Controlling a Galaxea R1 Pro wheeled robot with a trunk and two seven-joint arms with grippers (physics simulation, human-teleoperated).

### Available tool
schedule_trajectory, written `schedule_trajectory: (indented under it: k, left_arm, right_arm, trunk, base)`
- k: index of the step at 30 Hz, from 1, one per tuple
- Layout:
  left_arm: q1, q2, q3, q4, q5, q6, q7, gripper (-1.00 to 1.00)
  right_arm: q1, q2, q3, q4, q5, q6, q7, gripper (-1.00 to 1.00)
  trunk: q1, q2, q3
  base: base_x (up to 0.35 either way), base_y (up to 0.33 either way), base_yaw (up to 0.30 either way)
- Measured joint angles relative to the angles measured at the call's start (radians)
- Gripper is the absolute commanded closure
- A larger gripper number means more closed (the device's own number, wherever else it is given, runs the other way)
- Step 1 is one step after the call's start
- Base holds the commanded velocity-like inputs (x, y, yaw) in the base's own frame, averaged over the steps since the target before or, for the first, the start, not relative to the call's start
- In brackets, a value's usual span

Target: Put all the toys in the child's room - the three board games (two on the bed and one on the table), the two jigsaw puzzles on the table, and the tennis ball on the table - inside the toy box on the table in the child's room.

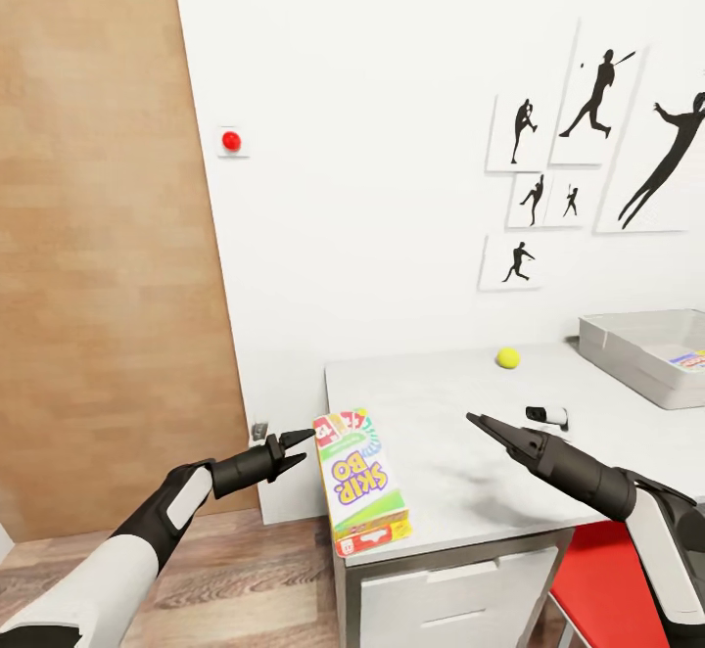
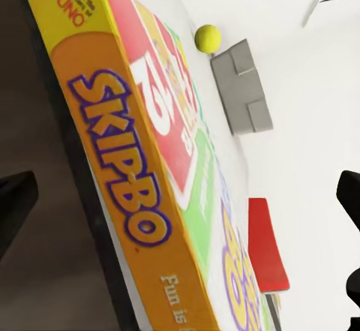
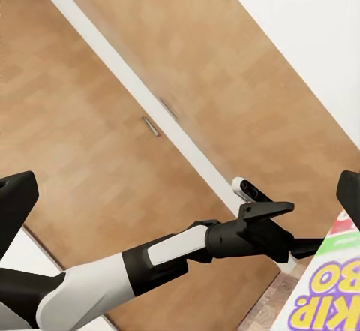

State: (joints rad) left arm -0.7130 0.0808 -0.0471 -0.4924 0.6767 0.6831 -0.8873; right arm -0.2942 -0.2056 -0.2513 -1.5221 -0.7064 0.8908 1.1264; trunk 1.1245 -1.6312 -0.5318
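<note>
A Skip-Bo board game (image 1: pixel 358 484) with a yellow, green and pink cover lies flat along the left edge of the light grey table (image 1: pixel 460 472). My left gripper (image 1: pixel 299 443) is open just left of the box's far corner, level with it and not touching. Up close, the box's orange side (image 2: pixel 127 173) lies between the spread fingers (image 2: pixel 15 203). My right gripper (image 1: pixel 482 424) hovers open over the table's middle, holding nothing. The tennis ball (image 1: pixel 506 357) rests near the wall. The grey toy box (image 1: pixel 636 359) stands at the right with something colourful inside.
A wooden door (image 1: pixel 98 237) stands left of the table, and a red button (image 1: pixel 231 141) is on the white wall. A small white and black camera is mounted on my right wrist. A red chair (image 1: pixel 597 579) is under the table's right side.
</note>
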Motion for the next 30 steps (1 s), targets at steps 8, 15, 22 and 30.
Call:
schedule_trajectory:
  k: [8, 15, 22, 30]
  left_arm:
    - [0.0, 0.001, 0.001, 0.0, 0.0, 0.0, 0.0, -1.0]
    - [0.0, 0.001, 0.001, 0.0, 0.0, 0.0, 0.0, -1.0]
    - [0.0, 0.001, 0.001, 0.0, 0.0, 0.0, 0.0, -1.0]
    - [0.0, 0.001, 0.001, 0.0, 0.0, 0.0, 0.0, -1.0]
  right_arm:
    - [0.0, 0.001, 0.0, -0.001, 0.001, 0.0, 0.0, -1.0]
    - [0.0, 0.002, 0.0, -0.001, 0.001, 0.0, 0.0, -1.0]
    - [0.0, 0.002, 0.0, -0.001, 0.002, 0.0, 0.0, -1.0]
    - [0.0, 0.002, 0.0, -0.001, 0.003, 0.0, 0.0, -1.0]
  trunk:
    - [0.0, 0.0, 0.0]
    - [0.0, 0.0, 0.0]
    - [0.0, 0.0, 0.0]
    - [0.0, 0.0, 0.0]
  base:
    - [0.15, 0.094, 0.0]
    - [0.08, 0.052, 0.0]
    - [0.012, 0.008, 0.0]
    - [0.002, 0.001, 0.0]
